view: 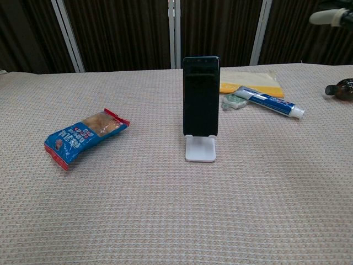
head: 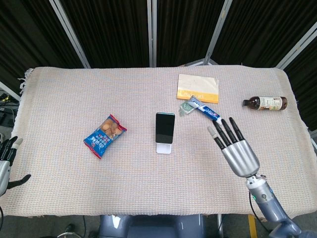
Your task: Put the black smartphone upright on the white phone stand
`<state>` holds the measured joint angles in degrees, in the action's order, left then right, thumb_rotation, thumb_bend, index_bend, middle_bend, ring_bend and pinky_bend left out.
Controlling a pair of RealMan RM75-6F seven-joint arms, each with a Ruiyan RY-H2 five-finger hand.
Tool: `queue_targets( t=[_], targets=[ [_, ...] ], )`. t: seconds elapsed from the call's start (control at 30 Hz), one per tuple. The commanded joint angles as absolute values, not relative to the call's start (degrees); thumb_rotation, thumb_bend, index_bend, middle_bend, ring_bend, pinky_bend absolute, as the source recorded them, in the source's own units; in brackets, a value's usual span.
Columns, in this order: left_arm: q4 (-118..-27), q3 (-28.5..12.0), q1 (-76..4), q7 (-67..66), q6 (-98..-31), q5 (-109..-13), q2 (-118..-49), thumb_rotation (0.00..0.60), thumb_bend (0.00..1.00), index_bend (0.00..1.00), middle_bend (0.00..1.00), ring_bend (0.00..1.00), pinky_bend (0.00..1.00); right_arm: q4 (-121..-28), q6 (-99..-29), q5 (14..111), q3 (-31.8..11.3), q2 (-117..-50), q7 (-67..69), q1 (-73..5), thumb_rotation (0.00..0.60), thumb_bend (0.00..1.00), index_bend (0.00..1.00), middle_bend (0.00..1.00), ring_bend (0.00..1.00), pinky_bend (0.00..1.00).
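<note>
The black smartphone [head: 165, 127] [view: 201, 103] stands upright on the white phone stand [head: 164, 148] [view: 200, 149] near the middle of the table, with nothing touching it. My right hand [head: 236, 149] hovers to the right of the stand, well clear of the phone, fingers straight and spread, holding nothing. In the chest view only its fingertips [view: 331, 15] show at the top right corner. My left hand [head: 7, 157] shows at the left frame edge, off the table, fingers apart and empty.
A blue snack packet [head: 104, 135] [view: 84, 136] lies left of the stand. Behind and right lie a toothpaste tube [head: 205, 111] [view: 268, 102], a yellow pad [head: 198, 88] and a brown bottle [head: 265, 103] on its side. A woven cloth [head: 64, 99] covers the table.
</note>
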<state>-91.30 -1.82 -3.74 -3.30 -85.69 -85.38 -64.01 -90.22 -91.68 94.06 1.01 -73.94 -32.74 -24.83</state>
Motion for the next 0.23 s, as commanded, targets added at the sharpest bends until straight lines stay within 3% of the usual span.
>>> queue_targets(
  t=[0.03,0.23],
  targets=[
    [-90.56,-2.11,-3.17,-5.48,-88.31,-86.61,-65.01,0.6,0.0,0.0,0.0,0.0,0.0,-97.09,-93.49,88.89,3.15,-70.65,-24.78,-19.37,0.6,0.0,0.0,0.0,0.0,0.0],
    [-90.75,-1.91,-2.53,-4.77,-89.79,-87.52,-65.2,0.6,0.0,0.0,0.0,0.0,0.0,-98.3,-93.77,87.23,4.73,-69.3,-20.5,-15.77,0.6,0.0,0.0,0.0,0.0,0.0]
  ],
)
